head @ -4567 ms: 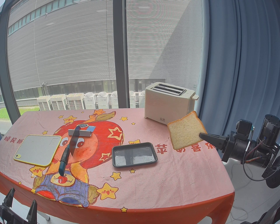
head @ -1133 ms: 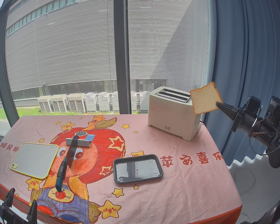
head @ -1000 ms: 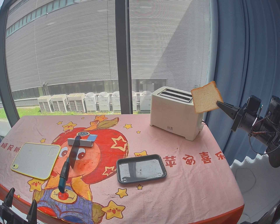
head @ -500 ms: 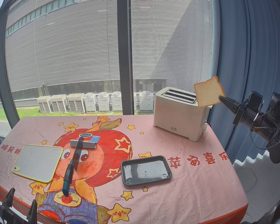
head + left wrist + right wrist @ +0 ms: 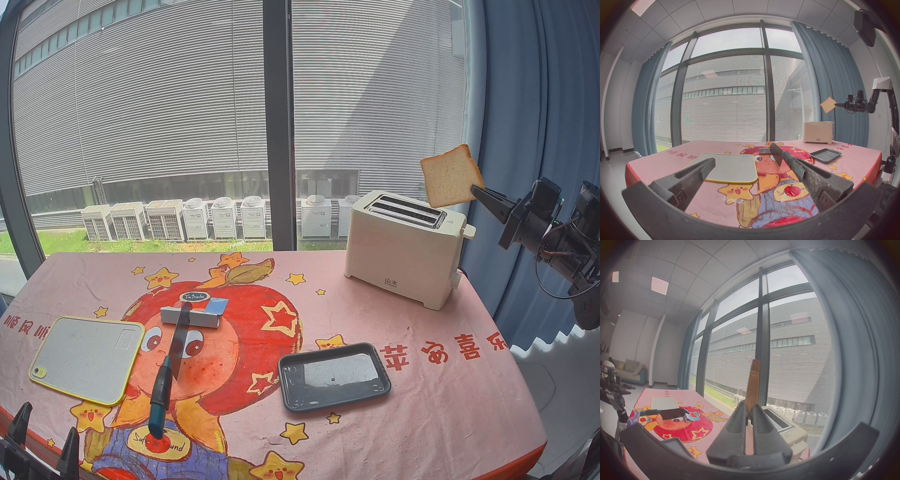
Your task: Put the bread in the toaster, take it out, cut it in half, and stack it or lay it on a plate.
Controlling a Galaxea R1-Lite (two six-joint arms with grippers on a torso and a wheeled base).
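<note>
On the pink-clothed table (image 5: 437, 406) each thing appears once. Farthest left lies one pale cutting board (image 5: 86, 358) with a yellow rim. Just beside it is one knife (image 5: 169, 369), its blue handle toward the near edge and its blade tip propped on one small grey block (image 5: 190, 315). Toward the middle sits one dark rectangular tray (image 5: 334, 384), and at the far right corner stands one white toaster (image 5: 403, 247) with two slots on top. One slice of bread (image 5: 450, 176) hangs in the air above the toaster's right end, apart from the slots. The left gripper (image 5: 747, 157) sits low at the table's near left edge, its fingers spread wide with nothing between them. The right gripper (image 5: 475, 189) reaches in from the right, raised and roughly level, pinching the bread's edge.
</note>
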